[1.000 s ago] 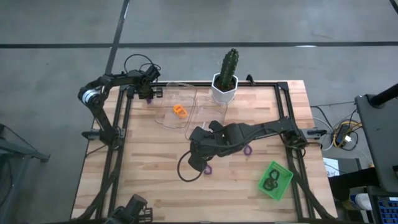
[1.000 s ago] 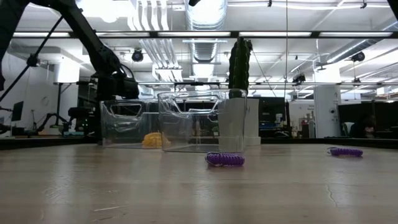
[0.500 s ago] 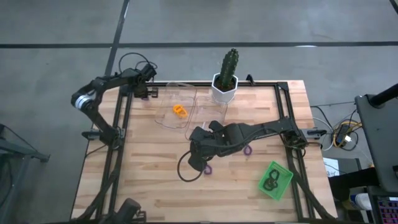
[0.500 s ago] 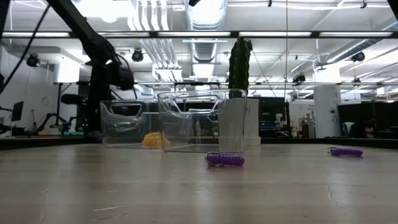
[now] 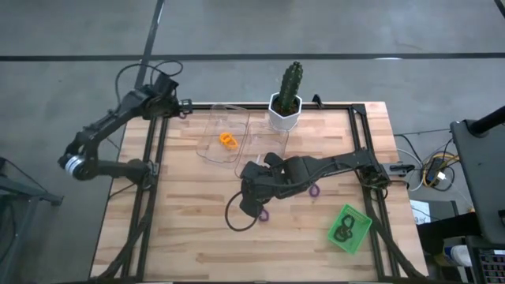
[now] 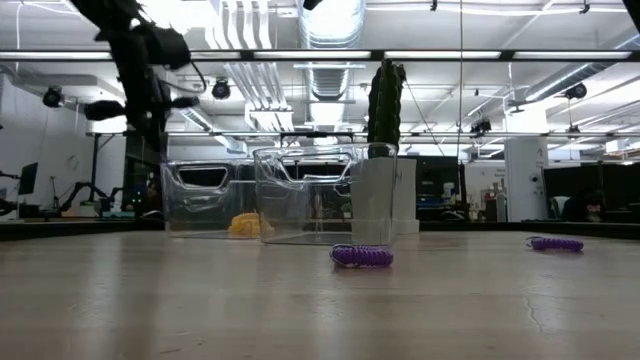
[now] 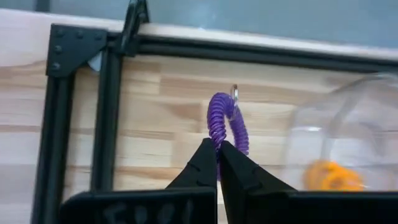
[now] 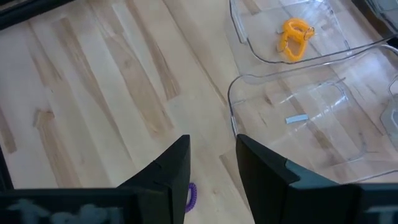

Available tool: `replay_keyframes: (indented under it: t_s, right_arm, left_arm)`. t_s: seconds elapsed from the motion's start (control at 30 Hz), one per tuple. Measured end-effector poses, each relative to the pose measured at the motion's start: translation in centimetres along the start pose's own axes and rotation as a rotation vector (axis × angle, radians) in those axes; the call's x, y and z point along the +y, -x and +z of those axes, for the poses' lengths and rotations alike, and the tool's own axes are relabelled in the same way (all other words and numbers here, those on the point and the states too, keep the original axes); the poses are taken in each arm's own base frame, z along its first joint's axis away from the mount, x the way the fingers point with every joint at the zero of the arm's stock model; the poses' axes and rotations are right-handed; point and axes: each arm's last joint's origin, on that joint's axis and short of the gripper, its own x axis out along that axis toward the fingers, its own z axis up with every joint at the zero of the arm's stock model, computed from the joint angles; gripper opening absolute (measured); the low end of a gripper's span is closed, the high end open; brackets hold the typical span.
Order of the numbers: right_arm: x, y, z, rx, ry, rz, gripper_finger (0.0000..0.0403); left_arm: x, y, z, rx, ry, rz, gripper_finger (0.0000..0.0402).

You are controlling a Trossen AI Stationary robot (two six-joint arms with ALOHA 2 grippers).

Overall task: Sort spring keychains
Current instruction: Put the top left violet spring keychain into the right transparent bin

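Left tool [image 7: 217, 151] clenched on a purple spring keychain [image 7: 225, 121], held up over the bench's [image 5: 181, 213] far-left corner.
Coil hangs past the fingertips, above the black frame rail [image 7: 107, 118], just beside the clear tray [image 5: 223, 136] with one orange keychain [image 5: 228, 140] in it. A second clear tray [image 8: 298, 118] next to it shows no keychain in it. Right tool [image 8: 211, 163] sits low mid-bench, jaws parted, nothing gripped; a purple keychain [image 5: 264, 214] lies on the wood right by it, another purple one [image 5: 314, 190] on the far side of that arm. Black keychains [image 5: 342, 229] sit in the green tray [image 5: 357, 218] at the near-right. Cactus pot [image 5: 284, 113] stands at the far edge, just beside the clear trays.
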Motion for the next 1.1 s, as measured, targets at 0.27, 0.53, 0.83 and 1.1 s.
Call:
replay_keyframes:
  t_s: [0.27,0.53,0.83,1.1]
  right_arm:
    - [0.0,0.0,0.0,0.001,0.017,0.000,0.0123]
    - [0.0,0.0,0.0,0.002,0.022,0.002,0.0123]
    - [-0.2,0.1,-0.2,0.022,0.044,-0.015,0.0123]
    - [-2.2,3.5,-0.2,-0.023,0.021,-0.081,0.0123]
  left_arm:
    - [0.7,4.3,-1.4,-0.079,0.052,-0.146,0.0000]
    - [1.1,6.0,-2.3,-0.105,0.060,-0.197,0.0000]
    - [0.6,7.0,-2.9,-0.094,0.044,-0.285,0.0000]
    - [-1.6,9.7,-3.3,-0.118,-0.024,-0.469,0.0000]
